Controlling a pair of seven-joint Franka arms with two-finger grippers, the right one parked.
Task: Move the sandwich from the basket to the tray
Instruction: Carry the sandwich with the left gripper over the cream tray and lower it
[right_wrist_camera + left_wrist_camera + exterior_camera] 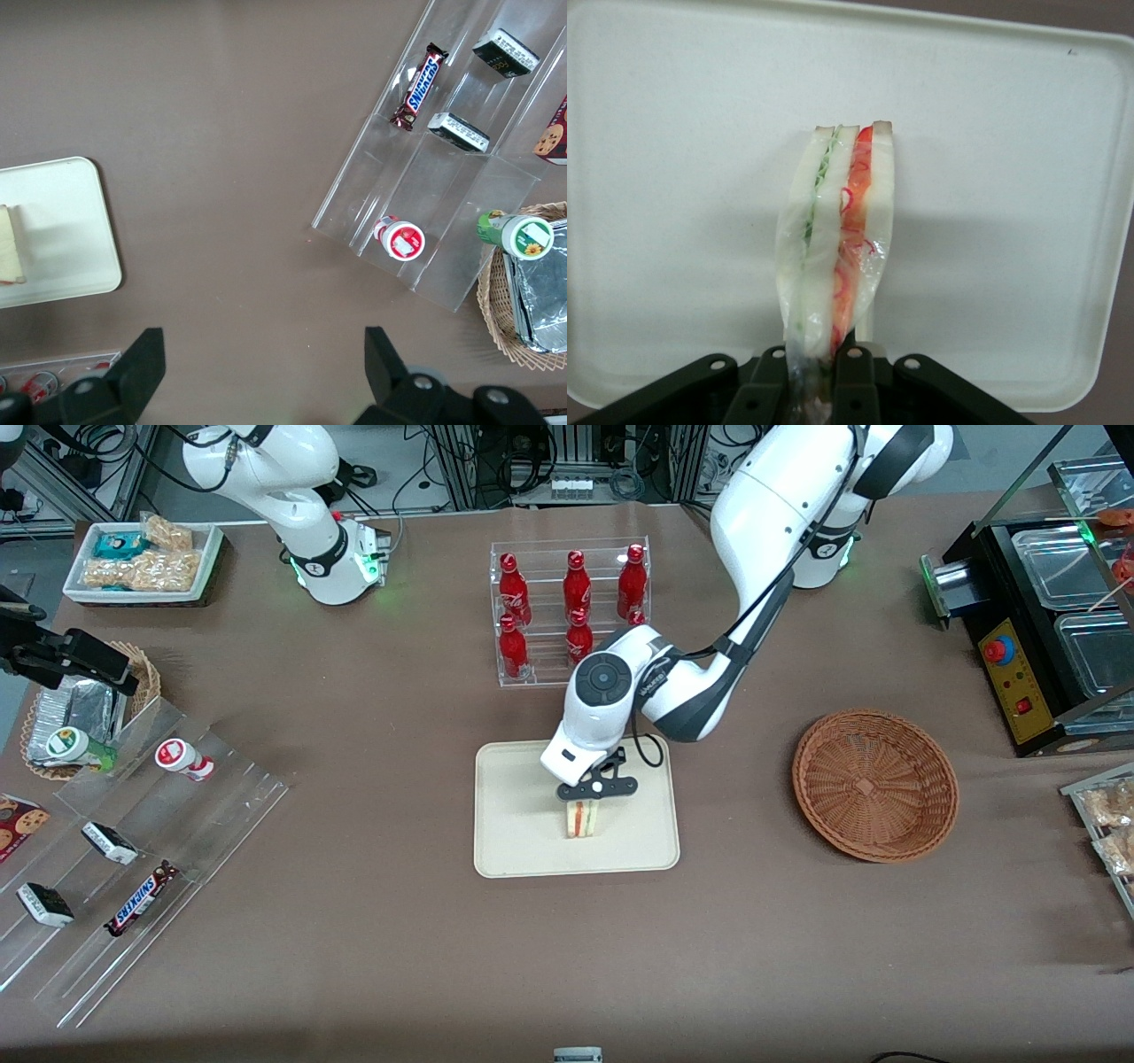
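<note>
Front view: gripper (pixel 595 797) down over the cream tray (pixel 514 841), fingers pinched on the top of the sandwich (pixel 580 820). Sandwich upright on the tray surface, red-orange and green stripes facing the camera. Round wicker basket (pixel 875 784) on the brown table (pixel 372 957), well apart from the tray, toward the working arm's end. Acrylic rack of 6 red bottles (pixel 571 607) farther from the camera than the tray. Toward the parked arm's end, a clear stepped rack (pixel 133 850) with a Snickers bar (pixel 140 898).

Left wrist view: 2 black fingers (pixel 855 381) clamped on a wrapped sandwich (pixel 837 248), clear film around the white bread, green layer and red-orange layer side by side. Cream tray (pixel 1010 177) filling the background beneath.

Right wrist view: corner of the tray (pixel 62 257) with the edge of the sandwich (pixel 9 243) on it; Snickers bar (pixel 418 86) in the acrylic rack (pixel 416 204), foil packets in a small wicker basket (pixel 532 301).
</note>
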